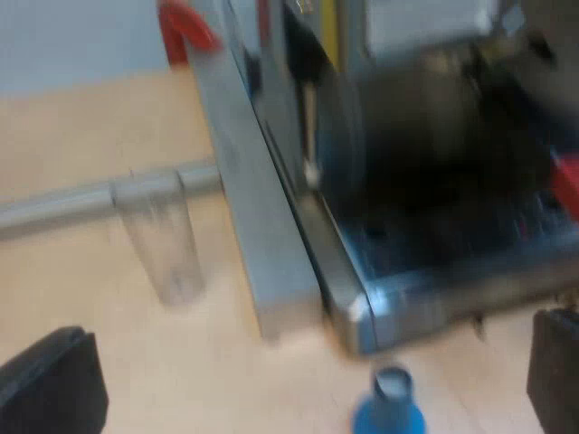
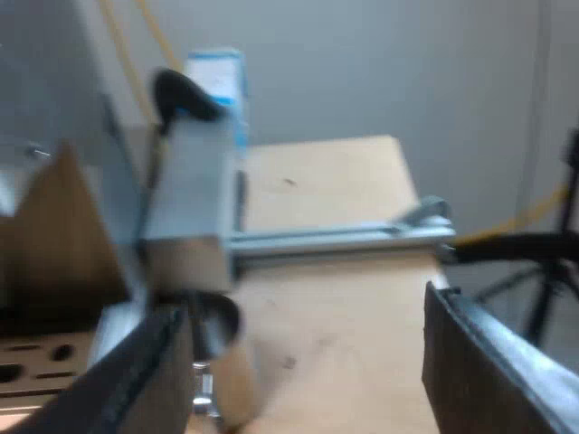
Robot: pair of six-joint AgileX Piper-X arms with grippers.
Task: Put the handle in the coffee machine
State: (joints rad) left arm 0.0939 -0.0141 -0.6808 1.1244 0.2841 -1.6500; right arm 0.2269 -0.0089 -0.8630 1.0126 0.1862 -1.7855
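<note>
The espresso machine (image 1: 416, 136) faces the left gripper (image 1: 303, 362), whose fingers stand wide apart and empty. A red patch at its front is probably just a small part at the drip tray, so it doesn't show the handle locked in. The right gripper (image 2: 300, 303) is spread wide too.

By the left wrist camera the coffee machine (image 1: 425, 163) is faced closely from above, at twelve o'clock; by the right, the shared table (image 2: 344, 298) is viewed low.
</note>
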